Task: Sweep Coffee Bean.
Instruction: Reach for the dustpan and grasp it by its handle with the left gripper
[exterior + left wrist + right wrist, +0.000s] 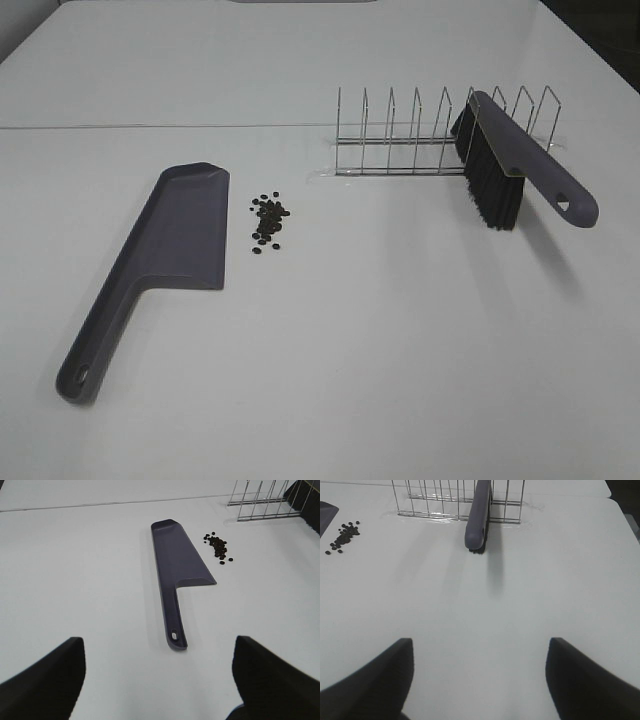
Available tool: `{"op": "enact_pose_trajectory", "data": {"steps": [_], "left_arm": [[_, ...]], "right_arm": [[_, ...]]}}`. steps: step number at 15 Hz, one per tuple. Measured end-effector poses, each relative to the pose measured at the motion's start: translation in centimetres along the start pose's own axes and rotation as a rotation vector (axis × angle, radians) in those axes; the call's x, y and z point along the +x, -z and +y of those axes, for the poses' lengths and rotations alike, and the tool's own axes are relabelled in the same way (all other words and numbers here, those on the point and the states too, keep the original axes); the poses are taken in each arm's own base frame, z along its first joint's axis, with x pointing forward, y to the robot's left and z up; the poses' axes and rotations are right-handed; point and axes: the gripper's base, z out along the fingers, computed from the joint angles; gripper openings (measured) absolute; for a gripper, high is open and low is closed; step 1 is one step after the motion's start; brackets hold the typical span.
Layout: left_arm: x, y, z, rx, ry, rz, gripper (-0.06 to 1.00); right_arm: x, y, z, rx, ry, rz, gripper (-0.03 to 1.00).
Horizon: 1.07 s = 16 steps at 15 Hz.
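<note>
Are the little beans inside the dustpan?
No, the coffee beans lie in a small pile on the table, right beside the dustpan and not in it.

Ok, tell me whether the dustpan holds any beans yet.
Empty. The dustpan is bare inside; the coffee beans lie clustered on the table beside it.

Both the left end effector and right end effector have broad, matte black, wedge-shaped fingers.
</note>
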Motion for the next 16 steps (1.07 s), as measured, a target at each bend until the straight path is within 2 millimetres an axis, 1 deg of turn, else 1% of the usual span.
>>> {"op": "enact_pose_trajectory", "data": {"steps": [16], "left_arm": [[0.0,0.0,0.0,0.0,0.0,0.0,0.76]], "right_arm": [[0.0,0.0,0.0,0.0,0.0,0.0,0.72]]}}
